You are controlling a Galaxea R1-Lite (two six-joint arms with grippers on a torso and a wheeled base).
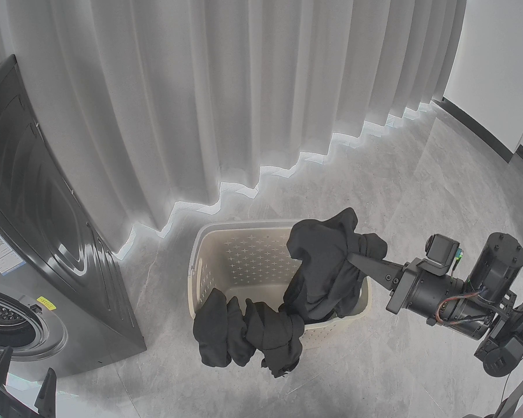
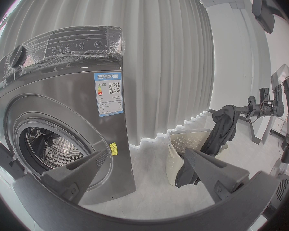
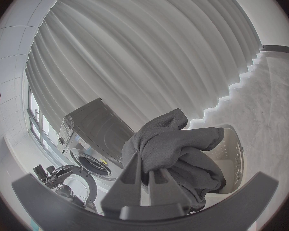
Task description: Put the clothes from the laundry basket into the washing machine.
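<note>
A dark grey, crumpled cloth garment [image 1: 322, 262] is held bunched above the right-hand part of a cream, perforated plastic laundry basket [image 1: 238, 226]. It is pinched between the pressed-together fingers of the right gripper [image 1: 353, 257], which stands just to the right of the basket and above its rim. From the pinched bunch the fabric hangs down into the basket. More dark cloth [image 1: 247, 332] is draped over the basket's near rim and down its outer wall; whether this is the same garment or another cannot be told.

A dark grey, front-loading metal washing machine [image 1: 40, 251] stands to the left of the basket, well apart from it, with its round drum opening [image 2: 54, 148] uncovered. The left gripper [image 1: 23, 374] is placed before that opening, far to the left of the basket, with its fingers spread and nothing between them.

The step in hand is judged to be the lift-out of the clothes, with nothing seen inside the drum. For the next move, the bunch would need to be raised until the trailing fabric is freed from the rim, then carried leftward from the basket to the opening. Care is called for lest the draped cloth be dragged along or the light basket be tipped.
</note>
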